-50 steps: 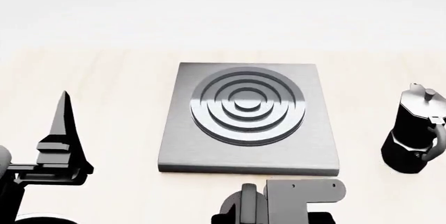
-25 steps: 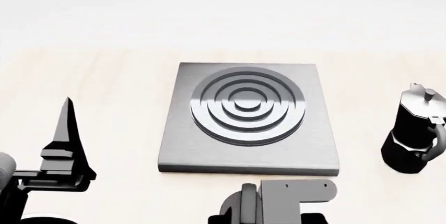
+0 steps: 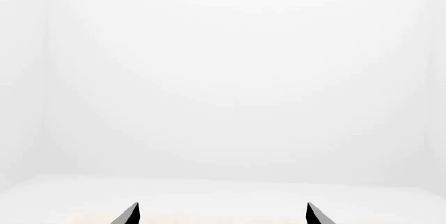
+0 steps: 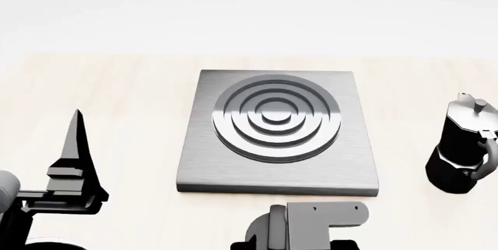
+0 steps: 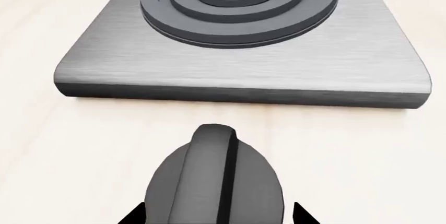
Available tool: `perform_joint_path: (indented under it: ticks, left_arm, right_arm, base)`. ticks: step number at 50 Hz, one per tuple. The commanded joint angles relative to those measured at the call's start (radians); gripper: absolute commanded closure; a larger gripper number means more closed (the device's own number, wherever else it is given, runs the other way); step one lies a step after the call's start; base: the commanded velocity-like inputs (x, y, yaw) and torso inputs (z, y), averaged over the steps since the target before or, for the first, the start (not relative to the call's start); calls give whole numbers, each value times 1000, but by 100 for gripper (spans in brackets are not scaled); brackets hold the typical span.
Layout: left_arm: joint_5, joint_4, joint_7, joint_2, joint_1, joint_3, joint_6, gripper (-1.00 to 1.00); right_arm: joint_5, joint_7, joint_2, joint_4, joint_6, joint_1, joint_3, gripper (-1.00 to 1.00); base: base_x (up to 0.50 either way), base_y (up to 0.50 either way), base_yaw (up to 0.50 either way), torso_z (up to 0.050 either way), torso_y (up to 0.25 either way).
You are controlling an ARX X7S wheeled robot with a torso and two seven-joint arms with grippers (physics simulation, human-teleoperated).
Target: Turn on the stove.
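Flat square dark-grey metal stove mid-worktop, small round black finned knob just before it. Rigid, probably slick: pinch the fin. Right tool spread astride knob; left tool released.

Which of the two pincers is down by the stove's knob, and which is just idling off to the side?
The right pincer: the knob sits between its fingertips, before the stove. The left pincer points upward, away from it.

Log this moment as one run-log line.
stage: approaching knob | right gripper: open, straddling knob | left gripper: open, idle | stove: burner bare | moka pot: right of stove
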Motion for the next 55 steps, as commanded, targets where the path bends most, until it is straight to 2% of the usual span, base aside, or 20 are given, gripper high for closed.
perform_joint_path:
  ticks: [1,33,55]
  left_arm:
    - [-2,-6,-1,-4,2,2,10,-100]
    - [-9,-7,-13,-14,2,9,17,-100]
    - [-18,2,-26,-20,-1,12,11,-100]
  right_arm:
    - [3,4,-2,24,-10,1,-7,-100]
    - [10,-1,2,95,-53,9,-27,-100]
    - [18,61,32,43,-53,-38,13,-100]
  base:
    - [0,0,0,0,0]
    - [0,0,0,0,0]
    - [0,0,0,0,0]
